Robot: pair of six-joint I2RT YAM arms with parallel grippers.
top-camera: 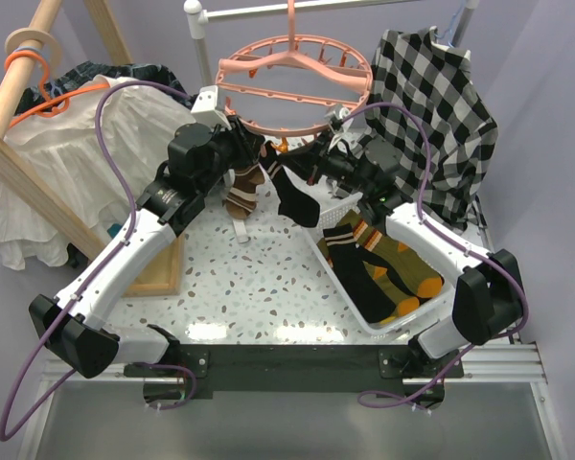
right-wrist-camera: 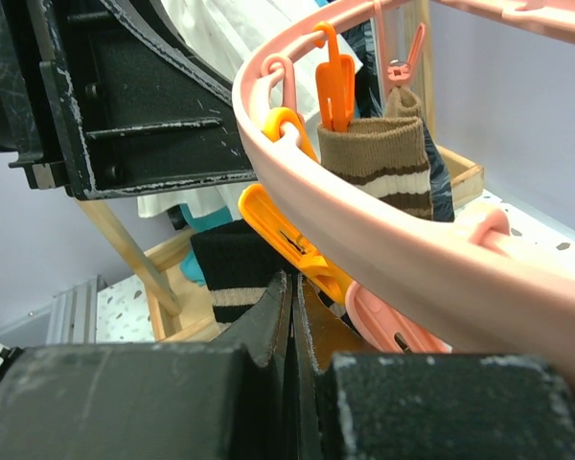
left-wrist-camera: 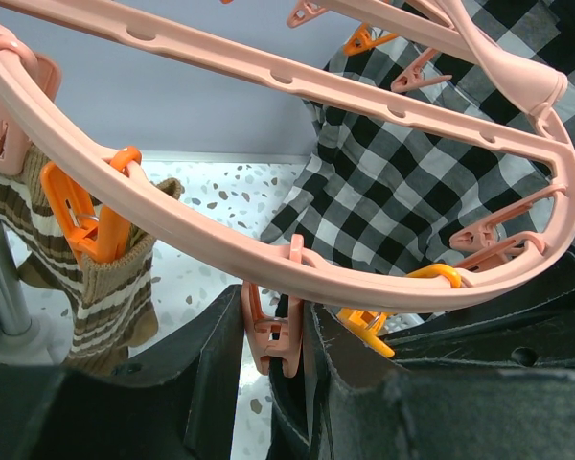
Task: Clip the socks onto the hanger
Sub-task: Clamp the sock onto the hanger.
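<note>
The salmon-pink hanger (top-camera: 292, 81) hangs at the back centre, and its rim (left-wrist-camera: 297, 259) crosses the left wrist view. A brown striped sock (top-camera: 241, 192) hangs from an orange clip (left-wrist-camera: 86, 216). My left gripper (top-camera: 252, 151) is shut on a pink clip (left-wrist-camera: 276, 331) under the rim. My right gripper (top-camera: 292, 172) is shut on a black sock (top-camera: 295, 196) with a cream stripe (right-wrist-camera: 232, 278). It holds the sock just under the ring, beside another orange clip (right-wrist-camera: 287, 235). More socks (top-camera: 379, 264) lie in the basket.
A white basket (top-camera: 412, 321) stands at the right front. The black-and-white checked shirt (top-camera: 441, 105) hangs behind the right arm. A white blouse (top-camera: 67, 144) on an orange coat hanger hangs from a wooden rack (top-camera: 38, 201) at the left.
</note>
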